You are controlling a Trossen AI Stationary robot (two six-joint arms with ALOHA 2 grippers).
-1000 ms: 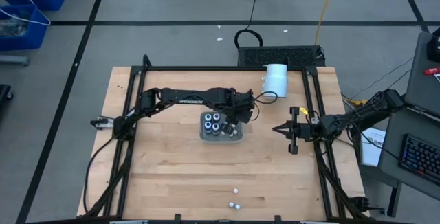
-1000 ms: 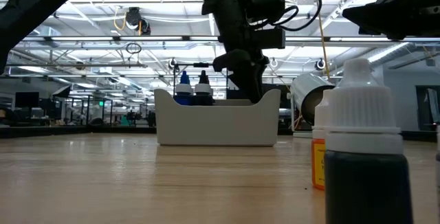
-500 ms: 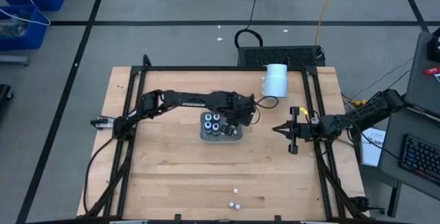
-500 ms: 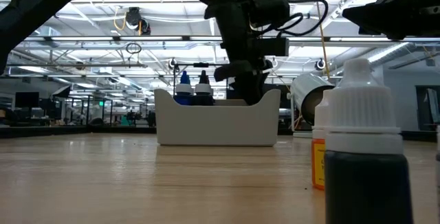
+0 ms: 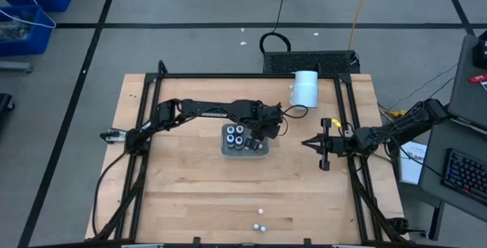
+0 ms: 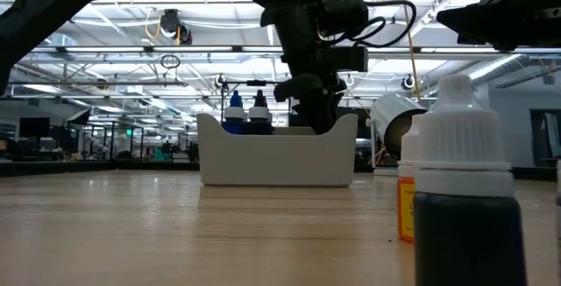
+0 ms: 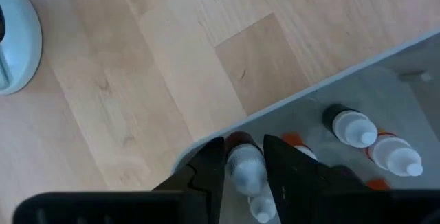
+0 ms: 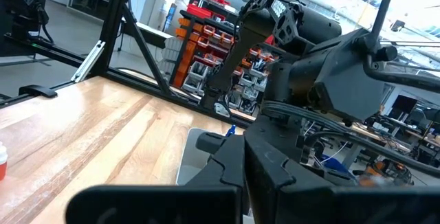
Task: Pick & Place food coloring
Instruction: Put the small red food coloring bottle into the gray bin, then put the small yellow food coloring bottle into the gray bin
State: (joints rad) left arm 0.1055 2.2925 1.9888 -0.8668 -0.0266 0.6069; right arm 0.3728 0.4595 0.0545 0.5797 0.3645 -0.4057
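1. Judging by size, took the food coloring bottles (image 5: 238, 137) for light, rigid little things with smooth round bodies, likely slippery and quick to tip or roll.
2. Found several standing in the grey tray (image 5: 263, 151) mid-table; saw about three more loose near the table's front edge (image 5: 260, 219), well apart from the tray.
3. Found the left gripper (image 7: 245, 163) over the tray's corner, fingers (image 7: 207, 172) set narrowly either side of one white-capped bottle (image 7: 245, 169); could not tell whether gripping or letting go.
4. Reckoned the ribbed white cap (image 6: 457, 128) the better hold, to be squeezed gently and lifted straight up.
5. Saw the right gripper (image 5: 307, 143) fully closed on nothing, waiting at the table's right side.
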